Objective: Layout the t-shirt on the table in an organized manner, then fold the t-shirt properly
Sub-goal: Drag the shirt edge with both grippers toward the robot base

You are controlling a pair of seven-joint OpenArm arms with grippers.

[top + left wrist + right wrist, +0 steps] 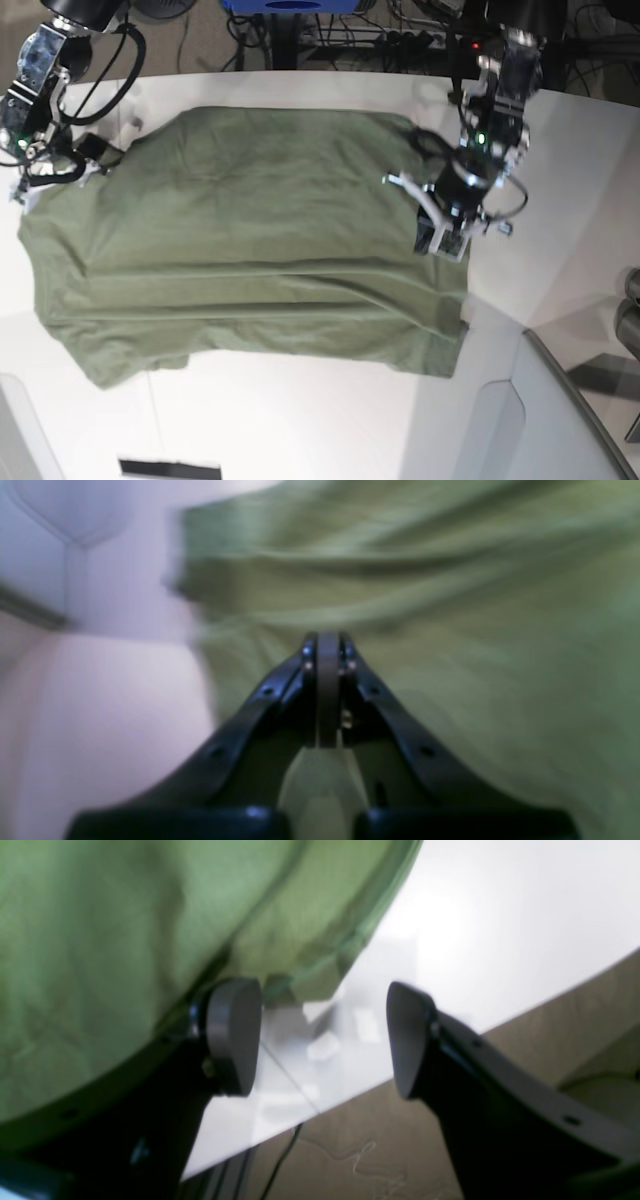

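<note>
In the left wrist view, the left gripper (327,645) is sitting with its fingers pressed flat together, nothing visibly caught between them, and it is hovering over the t-shirt (425,630), whose olive cloth is filling most of the picture in blurred folds while the white table (100,705) is showing along the left side. In the right wrist view, the right gripper (324,1037) is standing with its two pads spread wide and bare tabletop (475,930) showing in the gap; the green fabric (125,940) is lying behind the left finger, and whether it is touching that pad is hard to tell in the blur. In the base view, the shirt (250,250) is lying spread across the middle of the table (570,200), wrinkled along its near edge, with one gripper (445,235) above the cloth's right edge and the other (40,165) at its far left corner, near the tabletop's left edge.
</note>
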